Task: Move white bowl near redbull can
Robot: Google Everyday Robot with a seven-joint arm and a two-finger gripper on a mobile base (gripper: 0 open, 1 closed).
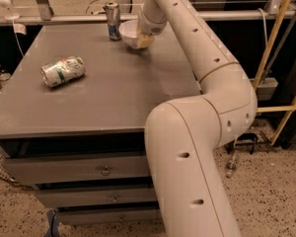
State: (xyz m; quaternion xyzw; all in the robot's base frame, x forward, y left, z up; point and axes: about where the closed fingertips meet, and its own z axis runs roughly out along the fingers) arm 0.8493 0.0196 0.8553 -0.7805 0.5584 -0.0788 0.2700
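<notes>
The white bowl point(129, 32) is at the far side of the grey table point(113, 93), just right of the redbull can point(113, 20), which stands upright with a small gap between them. My gripper point(144, 40) reaches down from the long white arm and is shut on the bowl's right rim. The wrist hides the far right part of the bowl.
A dented silver-and-green can point(62, 71) lies on its side on the left of the table. The table has drawers point(104, 171) below its front edge. A rail point(64, 19) runs behind the table, and yellow poles point(274, 38) stand to the right.
</notes>
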